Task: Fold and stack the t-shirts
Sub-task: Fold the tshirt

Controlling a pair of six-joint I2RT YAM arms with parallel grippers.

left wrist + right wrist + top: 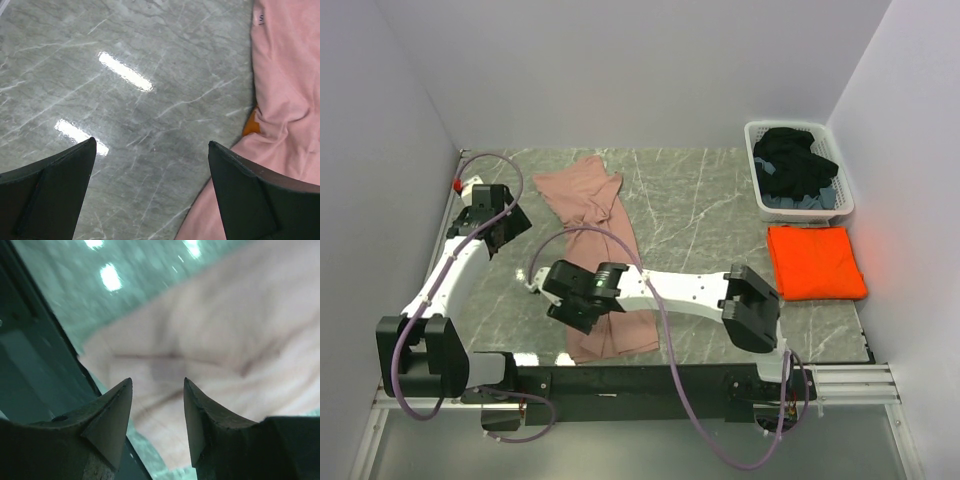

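1. We see our left gripper (152,145) with jaws spread wide and empty over the marble table (165,45), just left of the pink tee (590,200).
2. Our right gripper (157,382) hangs above that tee's near end, jaws parted, gripping nothing.
3. The folded orange tee (815,262) lies at the right, just nearer than the laundry basket (752,150).

Left arm (448,268), white links with black joints: stretched away from its base. Left black two-finger gripper (151,150): jaws spread wide, gripping nothing. Right arm (682,290), same build: lying low, reaching leftward. Right black two-finger gripper (157,387): jaws partly apart, nothing pinched.
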